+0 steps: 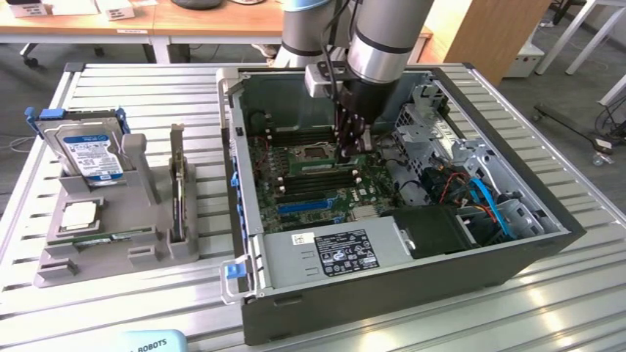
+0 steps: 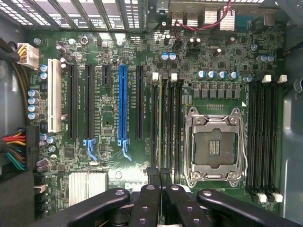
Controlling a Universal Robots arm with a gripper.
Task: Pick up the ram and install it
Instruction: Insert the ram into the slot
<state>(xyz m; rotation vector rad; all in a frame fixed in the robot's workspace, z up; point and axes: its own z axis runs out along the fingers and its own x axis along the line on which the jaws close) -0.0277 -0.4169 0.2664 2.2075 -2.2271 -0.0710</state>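
The claw (image 2: pixel 160 176), pinched shut on the ram (image 2: pixel 160 118), appears to be seating it into the motherboard (image 2: pixel 109 142); this probably calls for straight, even pressure.

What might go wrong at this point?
The gripper pinches the ram by one end, edge-on among the memory slots. Pushed there, it might seat tilted. Slightly off line, it could jam between slots or scrape the bare CPU socket beside them.

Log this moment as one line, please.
gripper: shut on ram | ram: edge-on along memory slots beside CPU socket | seated: cannot tell | hard drive: upright in tray
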